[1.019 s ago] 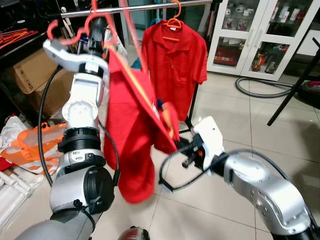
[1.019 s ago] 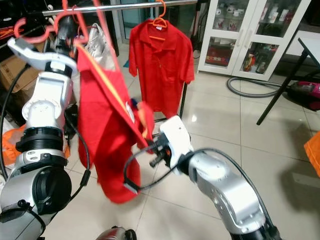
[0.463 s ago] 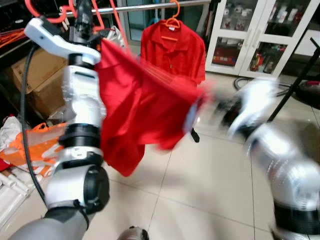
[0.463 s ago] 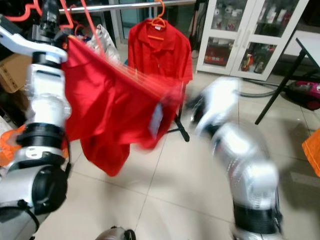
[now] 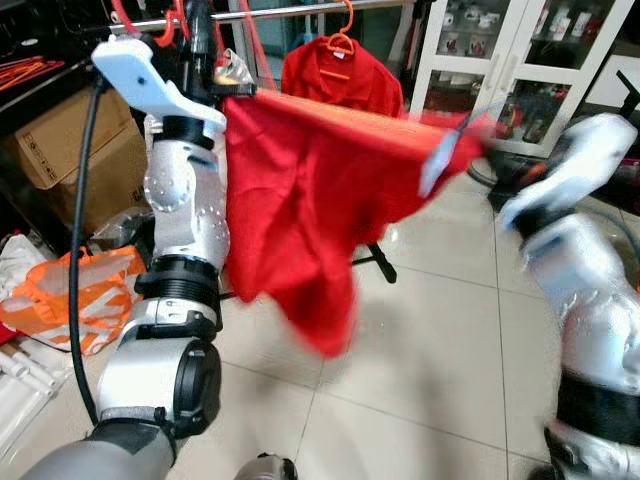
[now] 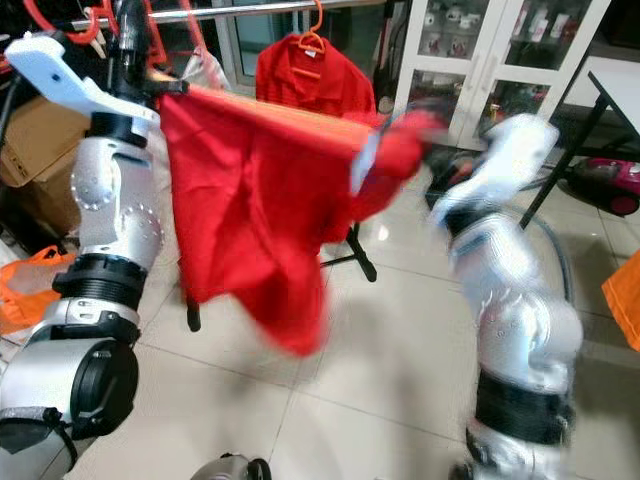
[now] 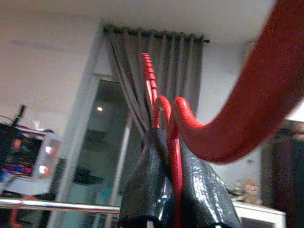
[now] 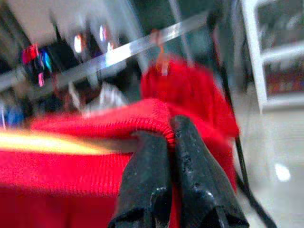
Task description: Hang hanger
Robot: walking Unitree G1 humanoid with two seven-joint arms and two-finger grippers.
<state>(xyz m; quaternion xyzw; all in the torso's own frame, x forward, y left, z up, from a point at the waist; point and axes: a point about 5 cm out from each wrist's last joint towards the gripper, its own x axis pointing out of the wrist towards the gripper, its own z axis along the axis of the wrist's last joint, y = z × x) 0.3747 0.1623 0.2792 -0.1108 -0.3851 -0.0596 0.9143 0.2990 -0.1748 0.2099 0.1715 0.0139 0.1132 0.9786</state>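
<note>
Red shirt [image 5: 300, 190], red hanger [image 7: 228, 123], black pincers

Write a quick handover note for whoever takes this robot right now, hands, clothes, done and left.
Left gripper: shut on the red hanger, raised near the rail.
Right gripper: shut on the red shirt, stretching it out to the right; that arm is blurred.
Done: another shirt already hangs on the rail.
Left: hook the hanger over the rail, then release both grippers.
</note>
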